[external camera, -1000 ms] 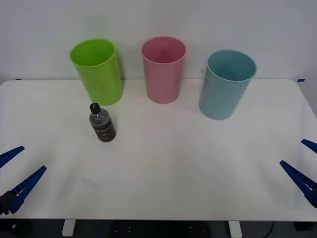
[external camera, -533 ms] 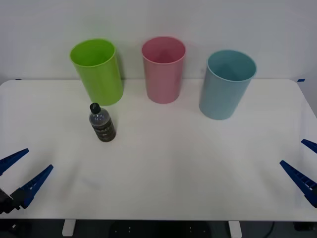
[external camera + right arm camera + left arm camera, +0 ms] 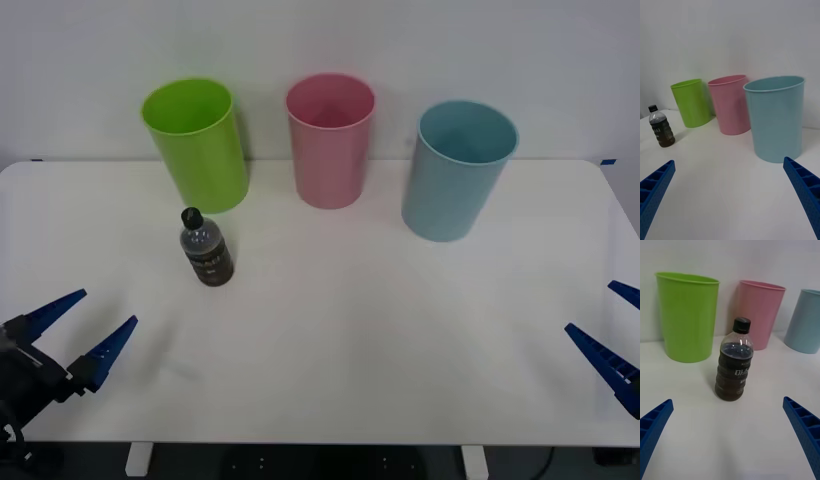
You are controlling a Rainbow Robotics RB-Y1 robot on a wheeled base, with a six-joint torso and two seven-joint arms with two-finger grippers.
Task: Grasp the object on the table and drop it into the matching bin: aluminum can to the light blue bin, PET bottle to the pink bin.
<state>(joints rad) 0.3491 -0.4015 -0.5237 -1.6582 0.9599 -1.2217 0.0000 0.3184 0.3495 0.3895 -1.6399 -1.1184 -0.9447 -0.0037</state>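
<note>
The PET bottle (image 3: pixel 206 248) (image 3: pixel 734 366) (image 3: pixel 661 126), small and clear with a black cap and a dark lower half, stands upright on the white table (image 3: pixel 380 330), in front of the lime green bin. The pink bin (image 3: pixel 330 140) (image 3: pixel 757 313) (image 3: pixel 732 104) stands at the back centre, with the light blue bin (image 3: pixel 458 170) (image 3: pixel 777 117) (image 3: pixel 805 321) to its right. My left gripper (image 3: pixel 85 335) (image 3: pixel 730 444) is open near the front left edge, facing the bottle from some distance. My right gripper (image 3: pixel 615 328) (image 3: pixel 730 200) hangs open at the front right edge.
A lime green bin (image 3: pixel 197 144) (image 3: pixel 687 316) (image 3: pixel 692 102) stands at the back left, just behind the bottle. A pale wall runs behind the three bins. Bare tabletop stretches between the bottle and both grippers.
My left gripper has moved forward and to the right over the table's front left edge, toward the bottle. The right gripper, the bottle and the bins have stayed where they were.
</note>
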